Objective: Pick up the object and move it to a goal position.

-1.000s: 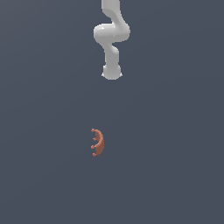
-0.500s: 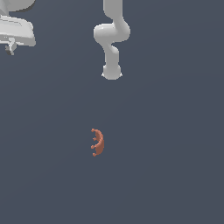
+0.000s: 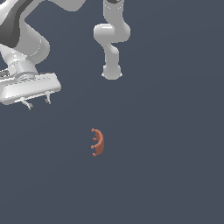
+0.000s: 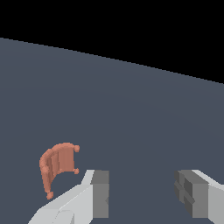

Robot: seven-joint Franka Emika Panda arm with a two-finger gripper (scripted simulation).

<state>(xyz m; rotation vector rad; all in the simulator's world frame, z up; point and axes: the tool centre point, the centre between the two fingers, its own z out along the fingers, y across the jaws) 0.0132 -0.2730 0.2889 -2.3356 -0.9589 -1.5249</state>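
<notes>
Lowered end effector (image 3: 37,103) nears seemingly ribbed reddish-orange crescent object (image 3: 98,142).

Object (image 3: 98,142): small reddish-orange crescent, matte, single colour throughout. Lies flat on the dark grey bench, near the middle of the exterior view, free of contact with anything else. Outer curve bulges toward the exterior view's right; inner, concave edge faces the exterior view's left. A few short stubby prongs with rounded tips stick out along the inner edge and at both ends. In the wrist view the object (image 4: 57,165) shows ribbed, slightly faceted segments along its arc.
</notes>
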